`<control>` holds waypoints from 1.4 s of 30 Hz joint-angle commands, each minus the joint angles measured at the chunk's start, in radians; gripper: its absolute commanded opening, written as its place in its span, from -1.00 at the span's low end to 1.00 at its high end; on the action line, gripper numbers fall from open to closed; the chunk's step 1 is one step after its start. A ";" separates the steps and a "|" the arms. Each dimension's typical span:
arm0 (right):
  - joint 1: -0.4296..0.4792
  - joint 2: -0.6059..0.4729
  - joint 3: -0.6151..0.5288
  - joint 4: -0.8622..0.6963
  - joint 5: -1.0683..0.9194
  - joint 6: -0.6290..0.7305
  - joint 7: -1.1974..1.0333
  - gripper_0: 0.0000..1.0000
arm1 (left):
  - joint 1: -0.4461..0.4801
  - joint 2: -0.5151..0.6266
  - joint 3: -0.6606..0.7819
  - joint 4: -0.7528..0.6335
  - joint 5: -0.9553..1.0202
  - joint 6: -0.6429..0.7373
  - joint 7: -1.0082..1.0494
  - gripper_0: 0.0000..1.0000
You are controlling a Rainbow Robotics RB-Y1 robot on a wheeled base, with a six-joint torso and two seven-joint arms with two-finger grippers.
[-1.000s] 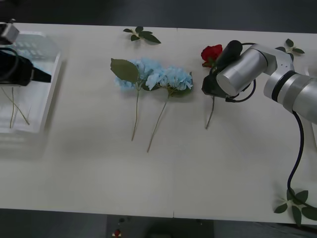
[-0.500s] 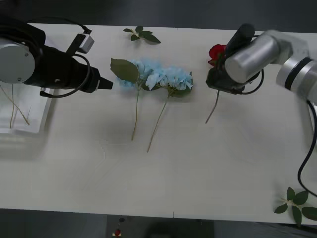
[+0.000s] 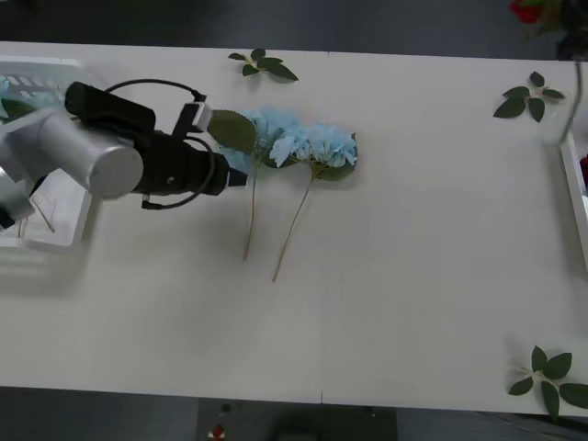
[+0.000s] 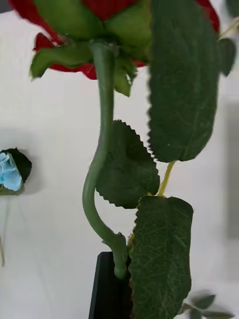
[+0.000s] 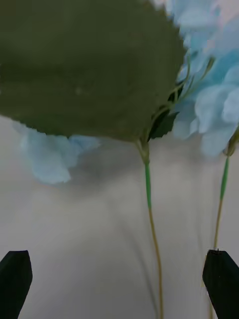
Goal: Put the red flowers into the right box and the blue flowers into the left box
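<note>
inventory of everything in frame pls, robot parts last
blue flowers: 2, pale blue with green leaves, side by side on the table at centre, stems toward the near edge
red flower: 1, red bloom on a green stem with leaves, held up in the right gripper; bloom at the front view's top right corner
left box: 1, translucent white, far left of the table, thin stems inside
right box: 1, white rim at the table's right edge
leaf sprigs: 3, green, far edge centre, far right, near right corner
table: 1, white
left gripper: black fingers open, astride a blue flower's stem
right gripper: black finger at the red flower's stem
</note>
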 commanded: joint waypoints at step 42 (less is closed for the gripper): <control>0.415 0.219 -0.054 1.062 0.005 -0.560 0.990 -1.00 | -0.163 -0.289 -0.160 0.340 -0.234 -0.012 0.114 -1.00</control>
